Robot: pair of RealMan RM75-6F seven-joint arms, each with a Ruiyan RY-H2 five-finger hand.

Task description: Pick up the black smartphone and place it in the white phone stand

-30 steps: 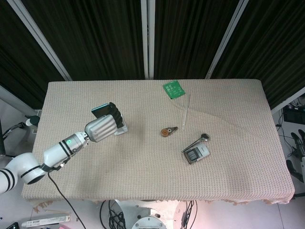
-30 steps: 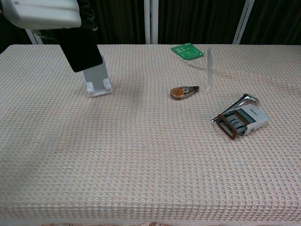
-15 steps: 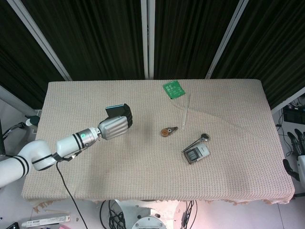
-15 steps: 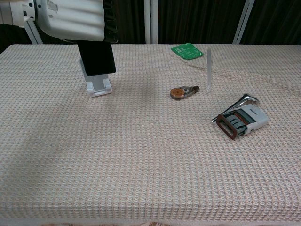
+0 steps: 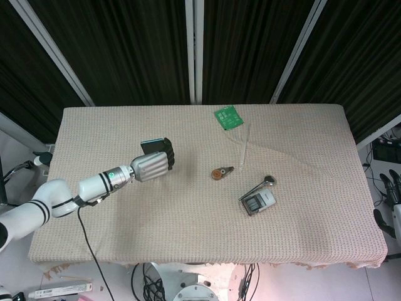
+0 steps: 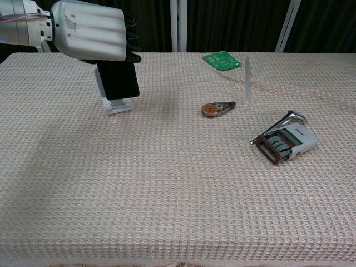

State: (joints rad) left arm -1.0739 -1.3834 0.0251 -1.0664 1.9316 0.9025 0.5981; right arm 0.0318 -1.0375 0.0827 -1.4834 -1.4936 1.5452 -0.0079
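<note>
Left hand [image 6: 89, 36] above white phone stand [image 6: 115, 104], fingers curled around top of black smartphone [image 6: 119, 79]. Phone upright, lower edge just over stand's lip; seating on it cannot be told. Right hand [image 5: 395, 200] off the table beside its right edge, fingers open. Tape dispenser [image 6: 217, 108] mid-table [image 6: 167, 194].

Black smartphone [image 6: 120, 80] against a white phone stand [image 6: 114, 100], under a silver-grey left hand [image 6: 92, 37] with black fingers. Beige waffle-weave tablecloth [image 6: 167, 183]. Right of the stand: green packet, brown-orange tape dispenser [image 6: 216, 108], white stamp with reddish-brown bands [image 6: 286, 143].
</note>
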